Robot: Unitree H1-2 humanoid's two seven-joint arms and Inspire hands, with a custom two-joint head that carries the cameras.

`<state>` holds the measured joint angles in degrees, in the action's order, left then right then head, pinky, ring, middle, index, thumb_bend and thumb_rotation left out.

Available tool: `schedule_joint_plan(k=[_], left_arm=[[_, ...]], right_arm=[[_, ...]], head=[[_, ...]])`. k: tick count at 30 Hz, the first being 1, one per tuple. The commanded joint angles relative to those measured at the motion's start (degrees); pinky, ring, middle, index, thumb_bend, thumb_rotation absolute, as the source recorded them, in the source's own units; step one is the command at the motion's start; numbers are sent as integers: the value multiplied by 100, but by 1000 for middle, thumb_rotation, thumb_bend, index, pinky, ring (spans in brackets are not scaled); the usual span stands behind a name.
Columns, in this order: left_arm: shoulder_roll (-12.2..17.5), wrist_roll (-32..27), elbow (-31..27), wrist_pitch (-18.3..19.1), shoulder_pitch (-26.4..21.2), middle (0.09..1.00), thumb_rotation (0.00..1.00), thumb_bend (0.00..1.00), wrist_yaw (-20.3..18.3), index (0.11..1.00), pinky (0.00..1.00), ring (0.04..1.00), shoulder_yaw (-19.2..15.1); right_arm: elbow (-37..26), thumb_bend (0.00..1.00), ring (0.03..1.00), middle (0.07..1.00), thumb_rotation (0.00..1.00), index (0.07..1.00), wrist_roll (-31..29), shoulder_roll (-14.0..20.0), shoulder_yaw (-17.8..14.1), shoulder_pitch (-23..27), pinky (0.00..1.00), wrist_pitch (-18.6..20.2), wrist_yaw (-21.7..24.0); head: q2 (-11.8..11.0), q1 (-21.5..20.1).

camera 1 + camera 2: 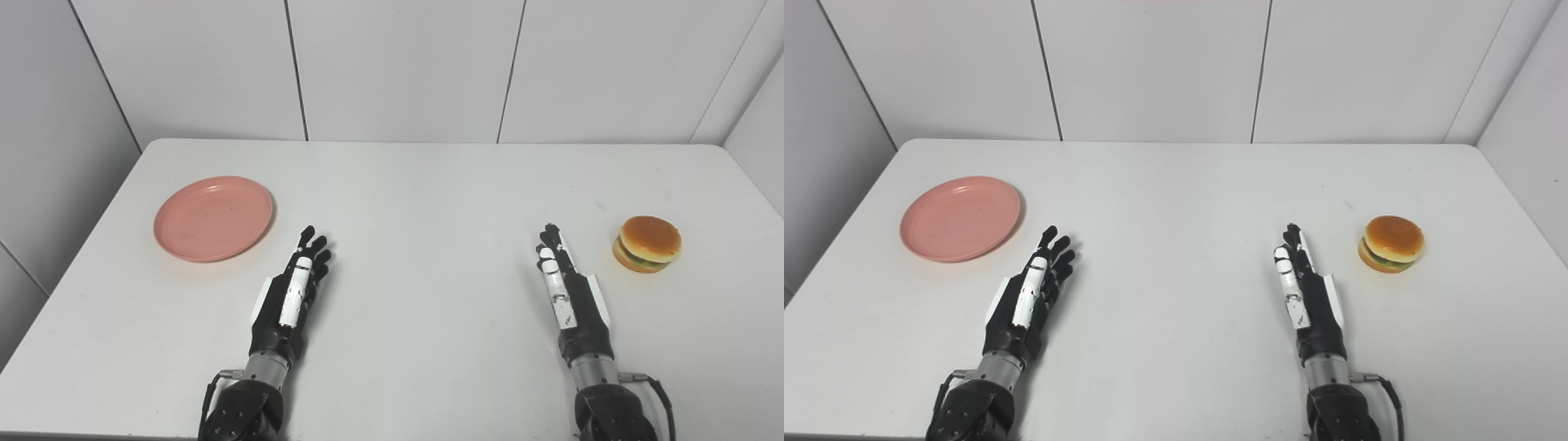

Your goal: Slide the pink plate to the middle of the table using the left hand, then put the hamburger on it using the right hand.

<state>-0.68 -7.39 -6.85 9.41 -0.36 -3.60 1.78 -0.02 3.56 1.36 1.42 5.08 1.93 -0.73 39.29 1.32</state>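
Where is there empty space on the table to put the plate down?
The biggest bare patch of the table is the middle, between the left hand and right hand. The far strip by the wall is bare too. The pink plate fills the left side, the hamburger the right.

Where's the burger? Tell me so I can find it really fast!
Look at the white table and go to its right side. Just past the right hand sits the hamburger, alone: small, round, with a golden-brown bun, unlike the flat pink plate far left.
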Motion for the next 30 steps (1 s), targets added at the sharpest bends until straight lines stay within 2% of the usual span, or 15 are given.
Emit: schedule_joint_plan(k=[1,21,25,30], left_arm=[[-26,-1,-52,-30,-89,963,952,368,-55,967,968,952,46],[-22,-5,-67,3,-95,967,965,371,-53,973,977,954,42],[-12,-21,-58,-26,-92,970,966,372,-73,976,977,957,42],[-19,-11,-78,-4,-88,966,964,369,-60,973,973,953,42]], right_arm=[[136,203,961,967,1000,976,-13,-10,21,-3,963,51,38],[147,208,962,967,1000,975,19,14,39,5,964,16,27],[92,198,966,970,1000,977,-8,-11,21,7,976,129,30],[106,198,961,966,1000,973,20,-6,26,-4,966,50,20]], head=[[2,1],[10,3],[11,3],[12,1]])
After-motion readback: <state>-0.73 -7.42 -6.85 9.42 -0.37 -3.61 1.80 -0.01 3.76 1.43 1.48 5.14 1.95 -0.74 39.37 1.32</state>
